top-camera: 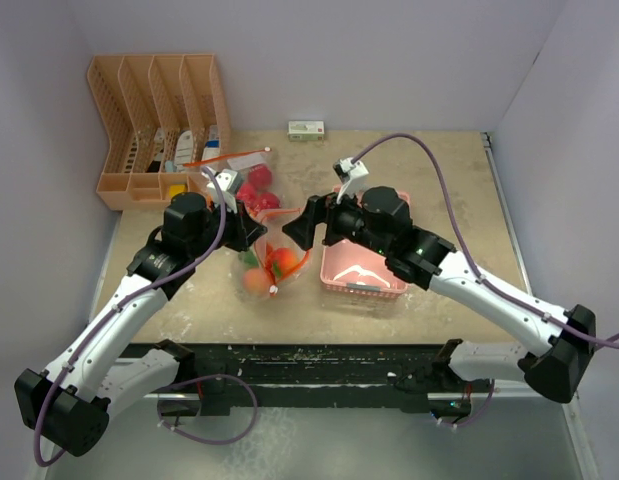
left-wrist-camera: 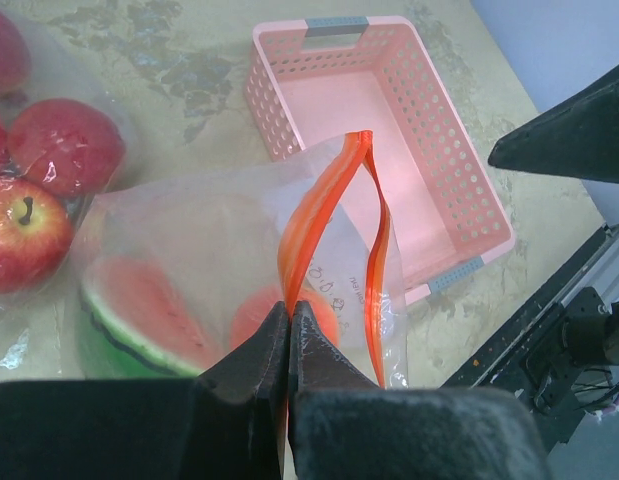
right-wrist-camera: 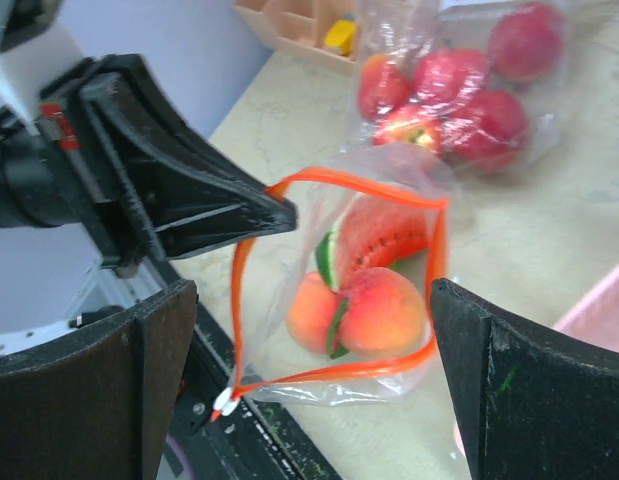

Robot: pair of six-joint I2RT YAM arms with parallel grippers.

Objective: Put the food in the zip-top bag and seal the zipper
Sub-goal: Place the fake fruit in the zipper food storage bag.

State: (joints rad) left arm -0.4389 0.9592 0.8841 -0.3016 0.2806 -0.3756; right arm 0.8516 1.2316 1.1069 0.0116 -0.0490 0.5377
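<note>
Your left gripper has its fingers pressed together on the orange zipper of the zip-top bag. It pinches one lip of the mouth near its end, and the two orange strips bow apart into an open loop. Your right gripper is spread wide, and in its wrist view one finger stands on either side of that open mouth. You cannot tell from these views whether either finger touches the plastic. The bag lies on the table between the two grippers, just left of the pink basket, which stands upright. Inside the bag you can see a watermelon slice, its green rind on the side facing the left gripper. Two orange peaches lie side by side against it, touching each other. The zipper's white slider sits at the near corner of the mouth, at the end of the strips. The red apples are outside this bag. They sit bunched together in a separate clear wrapping on the table just beyond it, toward the far wall. Further back on the left, by the wall, a peach-coloured desk organizer stands well apart from the bag.
</note>
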